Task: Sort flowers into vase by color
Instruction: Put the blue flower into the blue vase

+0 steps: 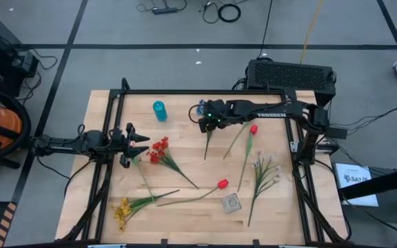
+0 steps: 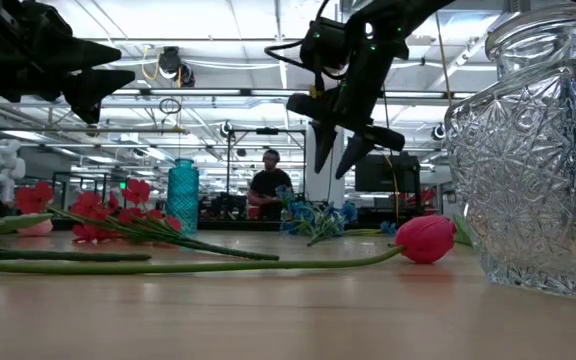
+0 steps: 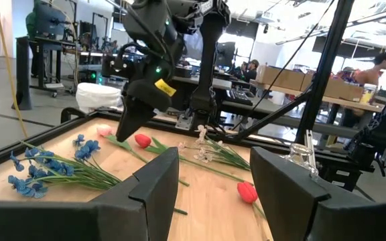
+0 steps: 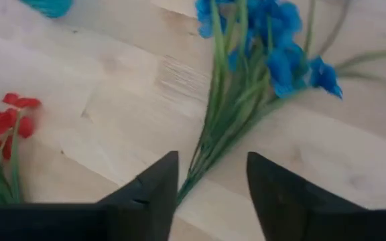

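Wooden tabletop, flowers strewn flat. Right gripper (image 1: 207, 122) hovers with fingers parted and empty over the blue flowers (image 4: 260, 47); picking them up looks next, then the teal cup (image 1: 159, 110). Left gripper (image 1: 131, 142) waits, spread, beside the red cluster (image 1: 159, 149).

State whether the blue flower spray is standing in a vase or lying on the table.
Lying on the table. The blue flower spray rests flat on the wood, stems spread, beneath the right gripper, whose jaws stand open and hold nothing.

Four tulips (image 1: 253, 129), one blue spray (image 4: 260, 60), two vases (image 1: 159, 110).
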